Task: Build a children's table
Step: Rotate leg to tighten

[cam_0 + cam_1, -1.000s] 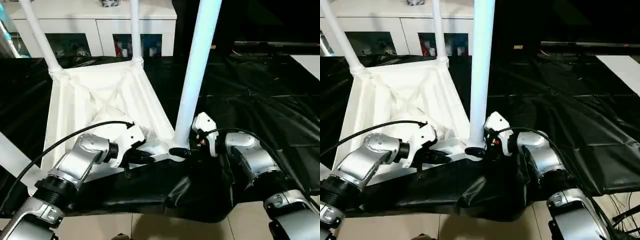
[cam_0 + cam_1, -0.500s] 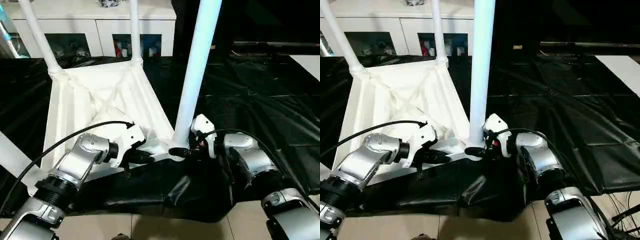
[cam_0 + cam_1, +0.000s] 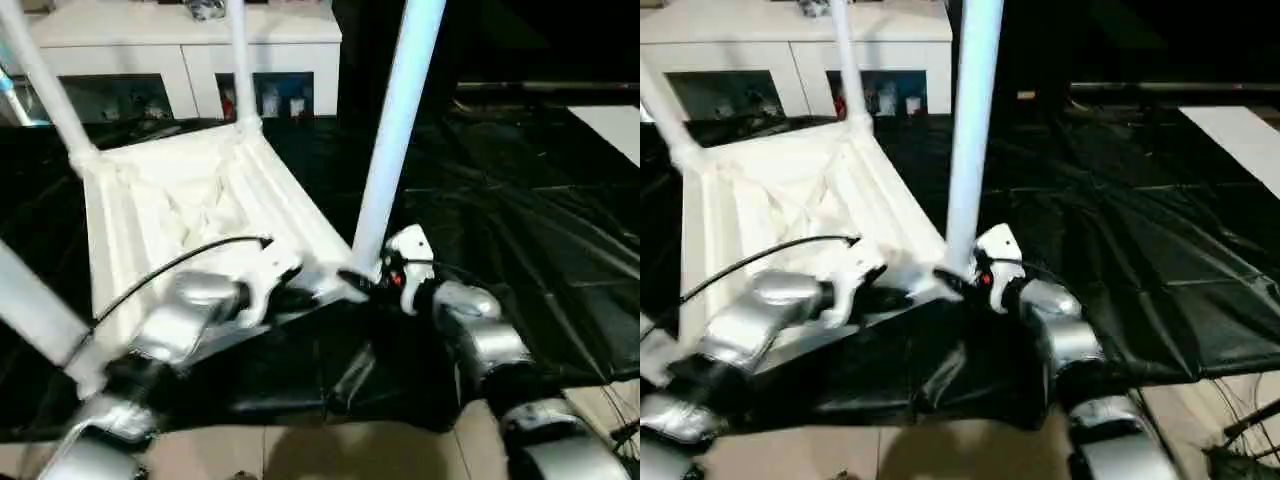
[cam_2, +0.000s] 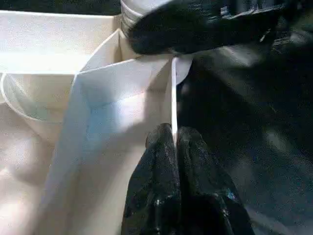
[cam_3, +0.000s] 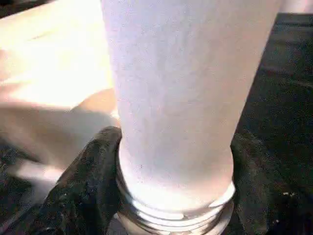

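My right gripper (image 5: 173,196) has a black finger (image 5: 80,191) on each side of the near leg (image 3: 392,140), clasping it at its base where the threaded collar meets the corner socket. At about nine o'clock from it, my left gripper (image 4: 175,147) is pinched tight on the thin near rim of the top (image 3: 170,215). The top lies ribbed side up on the black-draped work table (image 3: 520,200), running off toward eleven o'clock. Two far legs (image 3: 238,60) stand upright in its far corners; beyond is a white cabinet (image 3: 190,50).
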Motion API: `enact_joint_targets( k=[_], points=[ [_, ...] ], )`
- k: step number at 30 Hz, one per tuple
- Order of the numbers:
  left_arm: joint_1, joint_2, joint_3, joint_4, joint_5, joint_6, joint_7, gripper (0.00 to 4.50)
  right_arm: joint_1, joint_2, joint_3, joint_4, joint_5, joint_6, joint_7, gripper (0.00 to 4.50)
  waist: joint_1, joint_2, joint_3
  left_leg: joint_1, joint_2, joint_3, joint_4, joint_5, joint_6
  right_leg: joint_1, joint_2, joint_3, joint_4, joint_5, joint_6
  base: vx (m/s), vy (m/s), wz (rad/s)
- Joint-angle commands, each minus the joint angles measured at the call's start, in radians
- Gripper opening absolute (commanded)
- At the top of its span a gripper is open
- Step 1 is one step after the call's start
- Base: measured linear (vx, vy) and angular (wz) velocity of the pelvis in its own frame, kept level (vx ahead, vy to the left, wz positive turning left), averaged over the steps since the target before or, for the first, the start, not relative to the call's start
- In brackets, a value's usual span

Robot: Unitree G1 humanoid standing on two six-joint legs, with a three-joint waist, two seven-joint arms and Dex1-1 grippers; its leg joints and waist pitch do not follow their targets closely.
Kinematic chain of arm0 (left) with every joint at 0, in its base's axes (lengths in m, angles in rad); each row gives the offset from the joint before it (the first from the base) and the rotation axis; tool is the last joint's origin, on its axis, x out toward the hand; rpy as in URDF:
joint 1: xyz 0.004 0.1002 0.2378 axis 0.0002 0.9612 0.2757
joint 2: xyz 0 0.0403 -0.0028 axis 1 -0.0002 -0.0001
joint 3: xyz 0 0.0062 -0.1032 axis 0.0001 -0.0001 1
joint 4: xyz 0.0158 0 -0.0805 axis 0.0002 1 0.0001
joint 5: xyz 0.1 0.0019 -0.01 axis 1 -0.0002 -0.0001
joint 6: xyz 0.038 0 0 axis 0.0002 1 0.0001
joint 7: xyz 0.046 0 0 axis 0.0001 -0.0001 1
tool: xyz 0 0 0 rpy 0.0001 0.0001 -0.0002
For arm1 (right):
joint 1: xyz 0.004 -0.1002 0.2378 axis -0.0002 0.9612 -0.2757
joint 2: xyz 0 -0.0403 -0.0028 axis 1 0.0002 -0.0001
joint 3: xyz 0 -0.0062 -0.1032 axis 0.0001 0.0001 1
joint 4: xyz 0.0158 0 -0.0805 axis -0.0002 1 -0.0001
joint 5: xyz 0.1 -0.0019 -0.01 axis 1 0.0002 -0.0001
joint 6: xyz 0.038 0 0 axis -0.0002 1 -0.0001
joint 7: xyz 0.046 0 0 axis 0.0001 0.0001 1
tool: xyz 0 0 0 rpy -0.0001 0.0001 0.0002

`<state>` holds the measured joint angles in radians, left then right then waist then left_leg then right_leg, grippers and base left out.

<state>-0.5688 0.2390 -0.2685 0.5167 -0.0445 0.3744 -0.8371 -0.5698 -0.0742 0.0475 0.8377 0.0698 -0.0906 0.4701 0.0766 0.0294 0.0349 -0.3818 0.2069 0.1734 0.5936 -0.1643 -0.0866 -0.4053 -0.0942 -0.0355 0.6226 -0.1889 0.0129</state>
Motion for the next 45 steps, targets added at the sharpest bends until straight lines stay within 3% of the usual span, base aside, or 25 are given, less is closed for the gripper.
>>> enact_joint_targets(
  k=[1, 6, 8, 10, 13, 19, 22, 25, 27, 30, 33, 35, 37, 41, 44, 45],
  points=[
    [0.003, -0.073, -0.011, 0.069, -0.023, -0.004, 0.055, 0.00, -0.015, 0.045, 0.021, 0.059, -0.034, 0.012, -0.115, 2.72, -0.006, -0.014, -0.046, 0.018, 0.004, 0.002, -0.083, -0.341, -0.011, 0.028, -0.031, 0.022, -0.097, -0.368, -0.164, 0.000, 0.000, 0.00],
    [-0.061, -0.145, 0.014, 0.184, 0.009, -0.011, 0.167, 0.00, -0.068, 0.131, -0.012, 0.139, -0.039, 0.029, -0.317, 2.72, -0.003, -0.008, -0.050, 0.025, 0.005, 0.000, -0.089, -0.359, -0.008, 0.026, -0.030, 0.020, -0.104, -0.365, -0.145, 0.000, 0.000, 0.00],
    [-0.070, -0.146, 0.011, 0.200, 0.023, -0.033, 0.161, 0.00, -0.081, 0.158, -0.022, 0.162, -0.037, 0.027, -0.325, 2.72, -0.002, -0.011, -0.050, 0.016, 0.004, -0.001, -0.092, -0.346, 0.000, 0.031, -0.031, 0.020, -0.102, -0.340, -0.143, 0.000, 0.000, 0.00],
    [-0.071, -0.145, 0.009, 0.204, 0.028, -0.041, 0.157, 0.00, -0.084, 0.167, -0.029, 0.168, -0.028, 0.024, -0.313, 2.72, -0.002, -0.010, -0.050, 0.018, 0.005, -0.001, -0.093, -0.362, 0.003, 0.029, -0.031, 0.019, -0.105, -0.353, -0.131, 0.000, 0.000, 0.00],
    [-0.062, -0.127, 0.000, 0.193, 0.033, -0.058, 0.129, 0.00, -0.084, 0.173, -0.043, 0.165, -0.013, 0.002, -0.309, 3.42, -0.002, -0.012, -0.049, 0.017, 0.005, -0.001, -0.094, -0.372, 0.003, 0.030, -0.033, 0.020, -0.108, -0.376, -0.124, 0.000, 0.000, 0.00],
    [-0.039, -0.080, -0.022, 0.157, 0.047, -0.077, 0.051, 0.00, -0.084, 0.121, -0.028, 0.128, -0.033, -0.036, -0.268, 3.88, -0.006, -0.018, -0.049, 0.014, 0.006, 0.001, -0.096, -0.347, 0.011, 0.031, -0.034, 0.020, -0.110, -0.378, -0.125, 0.000, 0.000, 0.00],
    [-0.012, -0.029, -0.041, 0.101, 0.046, -0.090, -0.026, 0.00, -0.071, 0.036, -0.019, 0.059, -0.038, -0.033, -0.156, 3.92, -0.003, -0.021, -0.054, 0.012, 0.008, 0.003, -0.094, -0.304, 0.022, 0.037, -0.034, 0.020, -0.105, -0.330, -0.133, 0.000, 0.000, 0.00],
    [0.017, 0.021, -0.058, 0.049, 0.046, -0.096, -0.100, 0.00, -0.051, -0.039, -0.007, -0.012, -0.017, -0.016, 0.013, 3.92, 0.006, -0.020, -0.056, 0.016, 0.014, 0.010, -0.087, -0.243, 0.045, 0.036, -0.030, 0.023, -0.093, -0.202, -0.176, 0.000, 0.000, 0.00],
    [0.024, 0.035, -0.064, 0.035, 0.045, -0.099, -0.121, 0.00, -0.045, -0.062, 0.003, -0.029, -0.016, -0.013, 0.066, 3.92, 0.009, -0.021, -0.059, 0.008, 0.013, 0.010, -0.082, -0.187, 0.065, 0.044, -0.028, 0.020, -0.080, -0.112, -0.198, 0.000, 0.000, 0.00],
    [0.071, 0.110, -0.095, -0.064, 0.013, -0.094, -0.256, 0.00, -0.013, -0.173, 0.081, -0.100, -0.029, 0.004, 0.293, 3.92, 0.011, -0.019, -0.059, 0.006, 0.015, 0.008, -0.079, -0.167, 0.083, 0.048, -0.027, 0.017, -0.071, -0.058, -0.217, 0.000, 0.000, 0.00],
    [0.105, 0.173, -0.114, -0.155, -0.021, -0.052, -0.355, 0.00, 0.026, -0.250, 0.137, -0.198, 0.003, 0.029, 0.495, 3.92, 0.008, -0.023, -0.059, 0.011, 0.016, 0.010, -0.077, -0.183, 0.086, 0.045, -0.025, 0.018, -0.069, -0.054, -0.237, 0.000, 0.000, 0.00],
    [0.111, 0.187, -0.116, -0.173, -0.025, -0.037, -0.374, 0.00, 0.035, -0.264, 0.143, -0.225, 0.020, 0.050, 0.546, 3.92, 0.012, -0.020, -0.058, 0.012, 0.018, 0.011, -0.076, -0.178, 0.093, 0.045, -0.025, 0.019, -0.068, -0.044, -0.243, 0.000, 0.000, 0.00],
    [0.117, 0.211, -0.114, -0.195, -0.030, -0.015, -0.402, 0.00, 0.037, -0.289, 0.153, -0.245, 0.034, 0.068, 0.630, 3.92, 0.014, -0.024, -0.057, 0.014, 0.019, 0.012, -0.077, -0.184, 0.094, 0.046, -0.023, 0.017, -0.068, -0.051, -0.251, 0.000, 0.000, 0.00],
    [0.116, 0.222, -0.114, -0.198, -0.035, -0.009, -0.415, 0.00, 0.026, -0.294, 0.154, -0.236, 0.041, 0.067, 0.662, 3.92, 0.013, -0.029, -0.051, 0.013, 0.018, 0.010, -0.082, -0.233, 0.064, 0.043, -0.030, 0.020, -0.075, -0.141, -0.242, 0.000, 0.000, 0.00],
    [0.113, 0.226, -0.114, -0.202, -0.037, -0.001, -0.410, 0.00, 0.016, -0.291, 0.156, -0.234, 0.056, 0.085, 0.681, 3.92, 0.012, -0.029, -0.052, 0.014, 0.017, 0.009, -0.082, -0.237, 0.053, 0.043, -0.031, 0.022, -0.075, -0.148, -0.236, 0.000, 0.000, 0.00],
    [0.113, 0.227, -0.114, -0.205, -0.038, 0.003, -0.410, 0.00, 0.015, -0.290, 0.156, -0.237, 0.060, 0.093, 0.687, 3.64, 0.012, -0.029, -0.053, 0.014, 0.017, 0.009, -0.081, -0.226, 0.055, 0.044, -0.029, 0.022, -0.073, -0.131, -0.238, 0.000, 0.000, 0.00]
  ],
)
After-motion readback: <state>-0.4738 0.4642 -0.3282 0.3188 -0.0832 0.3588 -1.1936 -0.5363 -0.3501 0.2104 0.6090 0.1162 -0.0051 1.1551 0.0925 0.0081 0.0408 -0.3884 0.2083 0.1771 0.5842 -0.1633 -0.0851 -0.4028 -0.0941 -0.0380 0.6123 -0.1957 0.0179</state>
